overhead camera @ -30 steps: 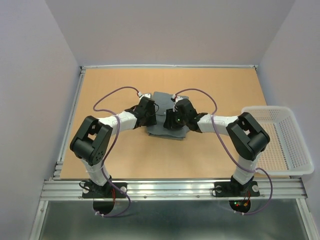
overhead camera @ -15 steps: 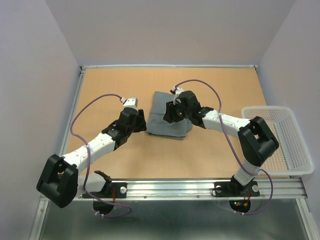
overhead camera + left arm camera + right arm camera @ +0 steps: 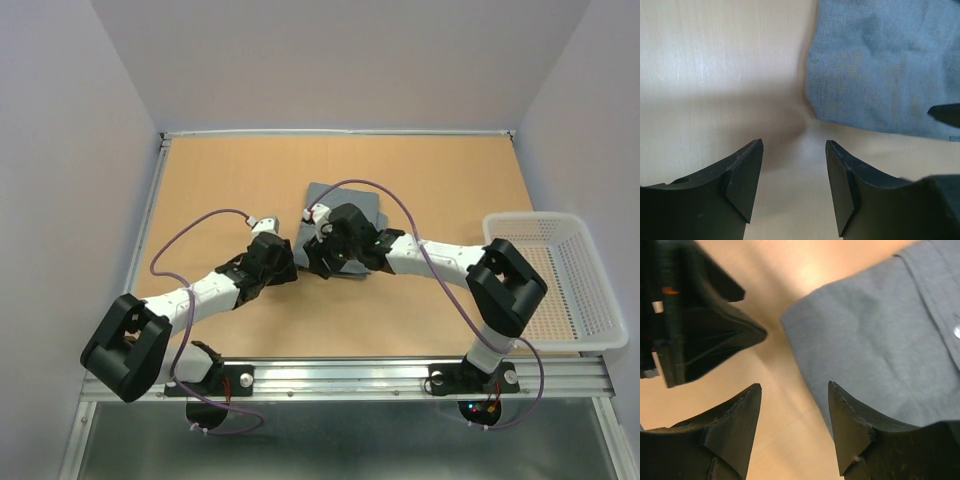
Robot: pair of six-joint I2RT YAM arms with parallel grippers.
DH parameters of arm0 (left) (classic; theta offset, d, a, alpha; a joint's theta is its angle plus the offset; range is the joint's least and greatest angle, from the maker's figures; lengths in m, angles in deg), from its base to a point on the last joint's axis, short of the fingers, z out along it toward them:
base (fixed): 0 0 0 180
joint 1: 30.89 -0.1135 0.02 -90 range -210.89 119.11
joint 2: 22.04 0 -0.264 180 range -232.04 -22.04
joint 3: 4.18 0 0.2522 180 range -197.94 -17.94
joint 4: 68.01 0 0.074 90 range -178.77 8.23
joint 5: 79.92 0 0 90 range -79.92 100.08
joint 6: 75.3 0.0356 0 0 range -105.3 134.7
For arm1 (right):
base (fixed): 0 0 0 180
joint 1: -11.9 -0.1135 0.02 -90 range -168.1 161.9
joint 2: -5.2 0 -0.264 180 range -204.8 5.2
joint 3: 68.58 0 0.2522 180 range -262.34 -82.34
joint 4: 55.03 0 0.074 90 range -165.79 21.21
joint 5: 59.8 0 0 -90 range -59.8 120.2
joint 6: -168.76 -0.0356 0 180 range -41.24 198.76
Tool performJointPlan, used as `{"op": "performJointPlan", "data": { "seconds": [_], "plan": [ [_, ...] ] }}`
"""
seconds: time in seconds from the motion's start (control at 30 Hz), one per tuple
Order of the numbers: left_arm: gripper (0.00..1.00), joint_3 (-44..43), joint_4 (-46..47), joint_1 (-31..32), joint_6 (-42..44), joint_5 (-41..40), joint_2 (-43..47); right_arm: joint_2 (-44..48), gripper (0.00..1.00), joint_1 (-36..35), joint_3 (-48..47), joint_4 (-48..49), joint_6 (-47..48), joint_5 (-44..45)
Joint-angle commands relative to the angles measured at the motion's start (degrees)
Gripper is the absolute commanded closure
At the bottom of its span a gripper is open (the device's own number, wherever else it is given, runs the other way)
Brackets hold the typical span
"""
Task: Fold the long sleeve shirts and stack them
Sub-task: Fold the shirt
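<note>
One long sleeve shirt (image 3: 346, 194) lies folded into a grey rectangle at the middle of the table, partly under my right arm. My left gripper (image 3: 289, 268) hovers just off its near left corner, open, with only bare table between the fingers. In the left wrist view the left gripper (image 3: 794, 144) has the shirt (image 3: 880, 65) ahead and to the right. My right gripper (image 3: 311, 262) is at the same corner, open and empty. In the right wrist view the right gripper (image 3: 794, 385) is over bare table, and its right finger overlaps the shirt (image 3: 880, 340) edge. A small pale button (image 3: 957, 331) shows.
A white mesh basket (image 3: 540, 216) stands at the table's right edge. The two grippers are close together, and the left gripper (image 3: 695, 315) fills the upper left of the right wrist view. Table rails run along the near edge.
Both grippers have come off the top of the shirt and their jaws have widened. The left arm swung out left, then back toward the near left corner. The right gripper moved left to that corner.
</note>
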State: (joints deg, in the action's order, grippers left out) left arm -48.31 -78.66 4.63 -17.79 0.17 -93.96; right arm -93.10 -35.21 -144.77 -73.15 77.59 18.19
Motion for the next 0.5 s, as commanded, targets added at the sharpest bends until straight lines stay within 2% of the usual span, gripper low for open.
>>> {"op": "performJointPlan", "data": {
  "seconds": [0.0,0.47],
  "plan": [
    [0.36,0.3,3.5,0.1,-2.1,-0.2,-1.8,-2.5,0.39,-2.4,-5.2,-0.9,7.8,4.6],
    [0.37,2.5,5.8,0.0,-4.3,-1.0,-2.4,-8.4,0.46,-5.9,-7.6,-2.0,13.6,11.8]
  ]
}}
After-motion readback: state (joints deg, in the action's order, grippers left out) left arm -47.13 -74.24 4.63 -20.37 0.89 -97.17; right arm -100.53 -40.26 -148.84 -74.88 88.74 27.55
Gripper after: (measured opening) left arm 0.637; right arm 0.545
